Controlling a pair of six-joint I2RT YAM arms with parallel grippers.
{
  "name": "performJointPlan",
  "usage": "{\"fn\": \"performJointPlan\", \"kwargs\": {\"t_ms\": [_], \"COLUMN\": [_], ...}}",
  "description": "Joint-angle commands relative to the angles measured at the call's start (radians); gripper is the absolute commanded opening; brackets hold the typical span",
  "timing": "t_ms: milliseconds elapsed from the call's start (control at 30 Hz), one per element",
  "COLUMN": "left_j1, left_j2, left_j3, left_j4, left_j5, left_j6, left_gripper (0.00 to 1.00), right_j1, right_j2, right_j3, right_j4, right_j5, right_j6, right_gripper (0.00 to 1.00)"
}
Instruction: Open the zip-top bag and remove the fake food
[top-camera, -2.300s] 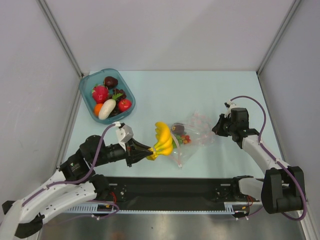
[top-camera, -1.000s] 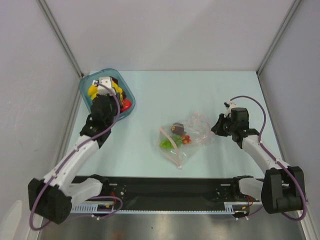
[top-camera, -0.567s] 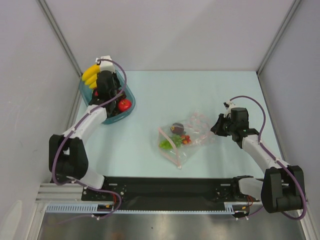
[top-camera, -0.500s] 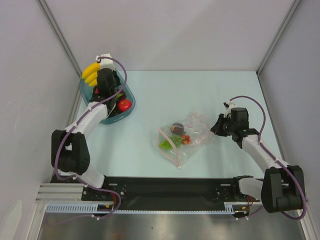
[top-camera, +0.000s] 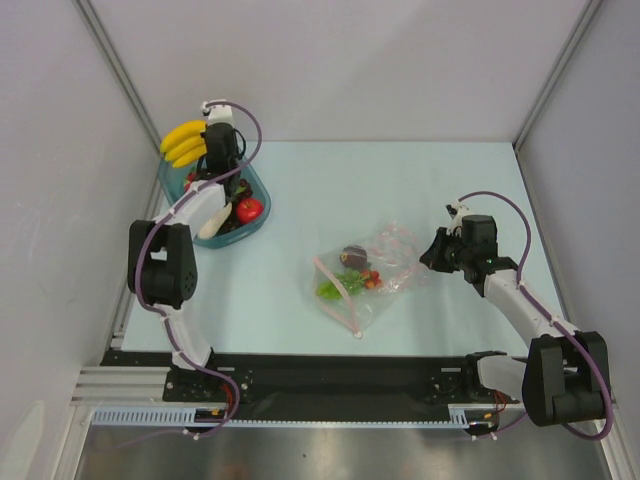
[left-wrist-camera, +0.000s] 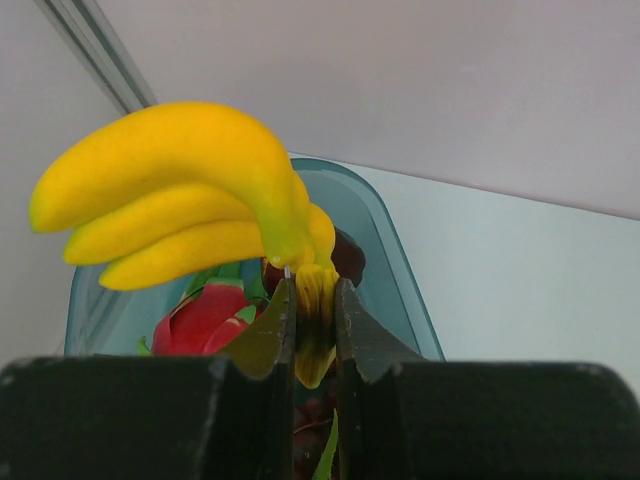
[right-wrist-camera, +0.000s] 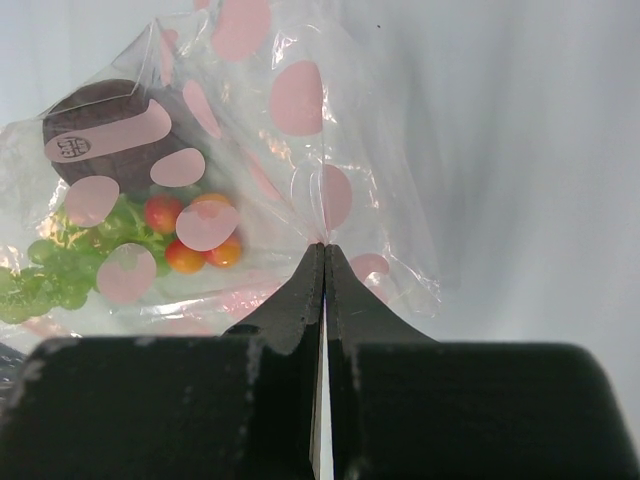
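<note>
Your left arm (top-camera: 165, 270) runs from its base at the near edge to the far-left corner, almost fully stretched, with the elbow out to the left and the forearm angling far and slightly right. Your left gripper (top-camera: 207, 148) (left-wrist-camera: 315, 297) points toward the far wall. Its jaws are drawn close together, one finger on each side of the stem of the banana bunch (left-wrist-camera: 170, 190), gripping it. Your right arm (top-camera: 520, 300) bends from the near-right base toward the left and far side, wrist right of centre. Your right gripper (top-camera: 428, 256) (right-wrist-camera: 322, 252) points left, jaws pressed fully together, tips pinching a fold of the zip-top bag (right-wrist-camera: 250, 150).
</note>
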Motion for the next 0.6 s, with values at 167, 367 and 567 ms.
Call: {"fn": "performJointPlan", "kwargs": {"t_ms": [167,367,567], "left_j1": [0.042,0.050,0.047], "left_j2": [0.046,0.035,0.000], "left_j3": [0.039,-0.013,-0.085], "left_j4": [0.005,-0.002,0.011], "left_j5": [-0.024,0.002,0.032], "left_j6": [-0.015,-0.032,-0.073], "left_gripper": [0.01,0.22,0.72], "right_j1": [0.005,0.005,0.006], "right_j2": [-0.032,-0.029,-0.033], "right_j3": [0.012,0.010,0.013], "right_j4": [0.033,0.039,0.040], "right_j5": [-0.032,-0.040,-0.048], "right_j6": [-0.017,-0.015,-0.015], "right_gripper": [0.00,0.00,0.00]}}
